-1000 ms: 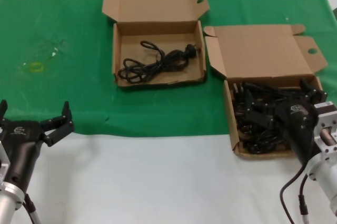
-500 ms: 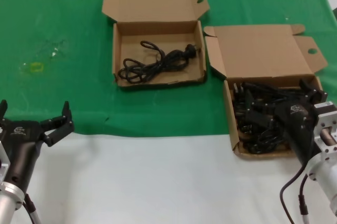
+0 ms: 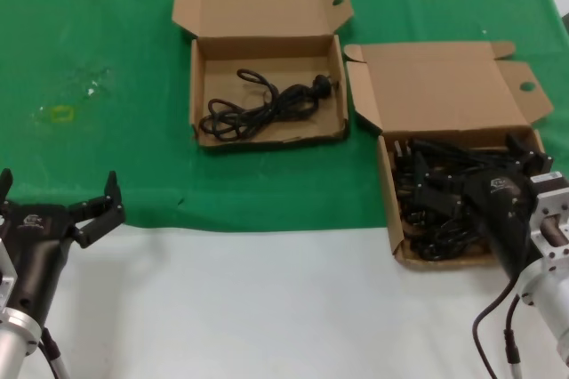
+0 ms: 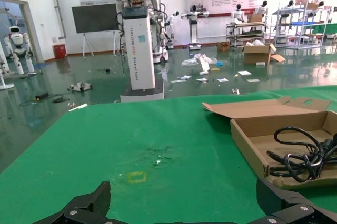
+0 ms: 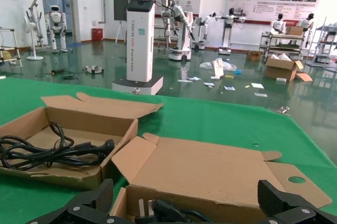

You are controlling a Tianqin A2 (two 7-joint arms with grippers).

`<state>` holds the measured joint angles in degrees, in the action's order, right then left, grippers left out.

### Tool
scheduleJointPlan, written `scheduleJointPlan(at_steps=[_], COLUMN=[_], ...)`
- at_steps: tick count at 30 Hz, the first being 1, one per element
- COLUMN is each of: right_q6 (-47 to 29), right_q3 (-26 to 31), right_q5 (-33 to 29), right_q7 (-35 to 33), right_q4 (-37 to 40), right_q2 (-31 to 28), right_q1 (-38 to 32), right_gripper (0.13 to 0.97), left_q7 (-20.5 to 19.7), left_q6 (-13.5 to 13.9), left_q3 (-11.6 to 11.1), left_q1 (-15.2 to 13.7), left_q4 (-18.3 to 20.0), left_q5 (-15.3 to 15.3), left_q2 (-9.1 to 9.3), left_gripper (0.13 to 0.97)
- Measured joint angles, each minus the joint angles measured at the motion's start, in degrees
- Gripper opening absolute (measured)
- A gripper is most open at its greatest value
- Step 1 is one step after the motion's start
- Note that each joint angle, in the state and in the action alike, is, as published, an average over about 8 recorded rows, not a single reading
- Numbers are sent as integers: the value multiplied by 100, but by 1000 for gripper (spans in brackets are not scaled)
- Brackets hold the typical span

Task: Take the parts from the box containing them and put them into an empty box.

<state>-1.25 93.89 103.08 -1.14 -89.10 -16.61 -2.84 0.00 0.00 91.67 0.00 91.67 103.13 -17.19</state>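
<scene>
The squarish box with the tall lid [image 3: 444, 85] stands at the right, and its tray holds several coiled black power cords [image 3: 433, 210]. My right gripper [image 3: 467, 165] is open, well above this tray and its cords and holding nothing. Its wrist view [image 5: 184, 205] shows a plug [image 5: 163, 211] between the fingers and the tall lid [image 5: 210, 171] behind. The wide box with the short lid [image 3: 197, 85] stands at the back centre with one cord [image 3: 262, 103] in it. My left gripper [image 3: 55, 188] is open and empty at the near left.
The green cloth [image 3: 98, 32] covers the far part of the table and bare white tabletop [image 3: 267, 308] the near part. A small yellow mark [image 3: 60, 113] lies on the cloth at the left. The left wrist view shows the wide box [image 4: 247, 140] and its cord [image 4: 303, 153].
</scene>
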Motion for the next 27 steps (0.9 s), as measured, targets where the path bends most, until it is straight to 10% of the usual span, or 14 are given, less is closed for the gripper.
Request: scheduleJointPlan(at_steps=[27], right_q6=[0], right_q3=[0], right_q5=[0], right_q7=[0], right_q4=[0], right_q2=[0], right_q1=[0], right_gripper=[966], left_q7=[0], left_q6=[0], left_q3=[0], left_q1=[0], left_q4=[0], left_q5=[0], left_q2=[0], left_gripper=[966])
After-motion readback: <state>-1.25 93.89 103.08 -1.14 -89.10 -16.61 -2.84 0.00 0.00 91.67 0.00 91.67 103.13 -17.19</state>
